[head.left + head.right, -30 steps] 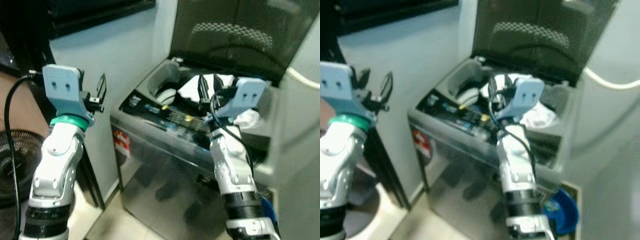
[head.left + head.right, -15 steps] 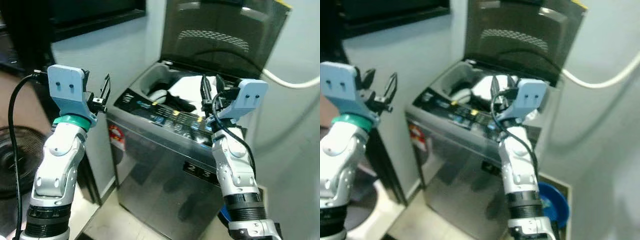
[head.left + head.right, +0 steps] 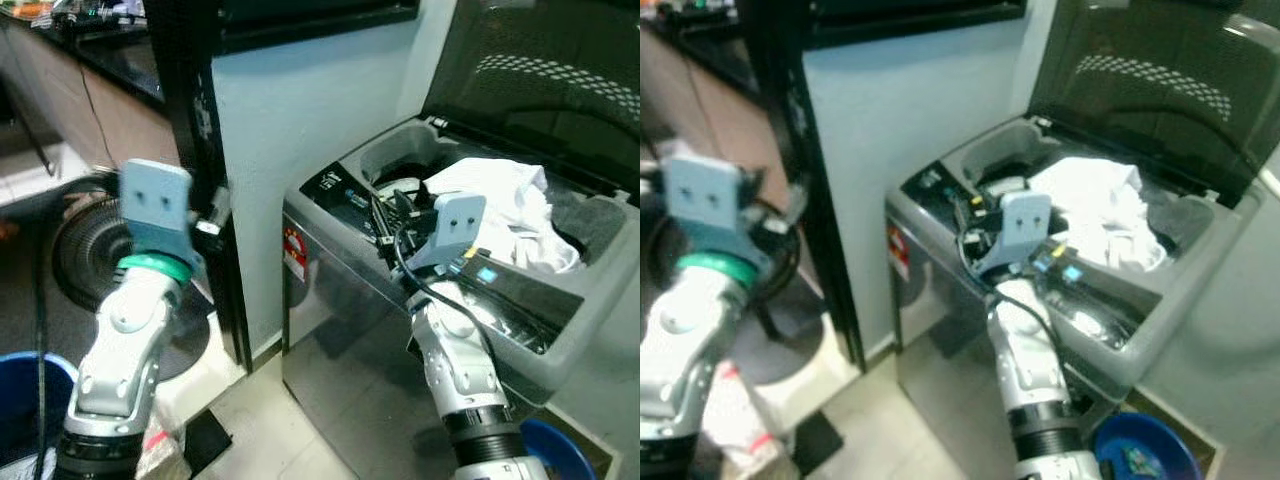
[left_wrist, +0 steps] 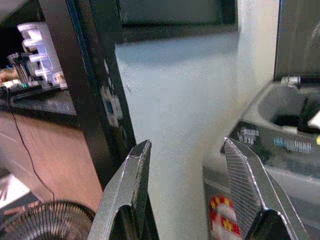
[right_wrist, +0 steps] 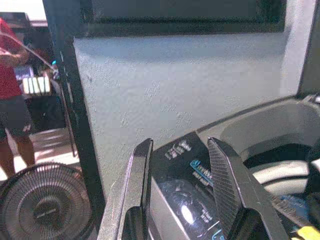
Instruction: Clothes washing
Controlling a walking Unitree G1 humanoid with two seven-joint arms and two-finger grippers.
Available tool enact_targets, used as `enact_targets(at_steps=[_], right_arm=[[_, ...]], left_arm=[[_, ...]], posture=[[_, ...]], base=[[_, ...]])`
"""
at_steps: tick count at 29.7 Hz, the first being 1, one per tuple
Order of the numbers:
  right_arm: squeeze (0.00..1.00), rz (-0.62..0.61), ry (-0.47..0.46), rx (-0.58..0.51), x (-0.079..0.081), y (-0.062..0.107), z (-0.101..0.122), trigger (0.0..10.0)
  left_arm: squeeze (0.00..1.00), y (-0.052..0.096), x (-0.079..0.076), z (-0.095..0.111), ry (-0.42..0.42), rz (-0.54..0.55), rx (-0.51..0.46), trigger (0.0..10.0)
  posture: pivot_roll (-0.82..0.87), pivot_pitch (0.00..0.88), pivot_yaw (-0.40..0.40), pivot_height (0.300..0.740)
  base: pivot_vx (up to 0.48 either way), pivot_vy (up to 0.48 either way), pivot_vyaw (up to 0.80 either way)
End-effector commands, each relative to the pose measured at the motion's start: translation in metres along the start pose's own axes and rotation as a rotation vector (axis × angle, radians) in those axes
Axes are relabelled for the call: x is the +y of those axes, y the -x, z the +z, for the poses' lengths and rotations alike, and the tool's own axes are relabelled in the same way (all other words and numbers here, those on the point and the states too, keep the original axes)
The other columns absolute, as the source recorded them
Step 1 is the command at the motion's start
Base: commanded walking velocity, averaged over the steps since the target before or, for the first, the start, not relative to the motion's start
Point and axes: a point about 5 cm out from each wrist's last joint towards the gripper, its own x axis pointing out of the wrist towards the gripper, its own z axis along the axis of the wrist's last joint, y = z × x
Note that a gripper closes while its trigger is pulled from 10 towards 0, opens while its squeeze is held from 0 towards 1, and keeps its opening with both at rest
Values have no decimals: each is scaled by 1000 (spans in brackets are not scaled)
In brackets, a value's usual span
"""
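Clothes (image 3: 500,205) already sit in the open washer (image 3: 400,290) beyond my empty, parted right hand (image 3: 385,215); lid and start remain, I judge.

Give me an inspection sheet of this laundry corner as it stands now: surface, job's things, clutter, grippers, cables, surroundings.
Surface: pale tiled floor in front of the machine.
Job's things: top-loading washing machine, lid raised; white clothes heaped in the drum opening.
Clutter: blue tub on the floor by the machine; blue bin at the robot's left.
Grippers: left gripper open, empty, held up facing the wall; right gripper open, empty, above the control panel.
Cables: black cable looping along the right arm.
Surroundings: pale wall, dark door frame, floor fan, a person standing far off.
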Motion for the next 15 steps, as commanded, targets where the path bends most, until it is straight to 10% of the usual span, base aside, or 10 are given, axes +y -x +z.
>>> enact_targets(at_steps=[1,15], right_arm=[[0,-4,-21,93,-2,13,-24,10000],[0,67,-148,457,-1,81,-105,10000]], left_arm=[[0,7,-2,-13,1,-6,59,10000],[0,30,-34,-50,28,-86,207,10000]], posture=[[101,0,-1,740],[97,4,5,740]], base=[[0,0,763],[0,0,763]])
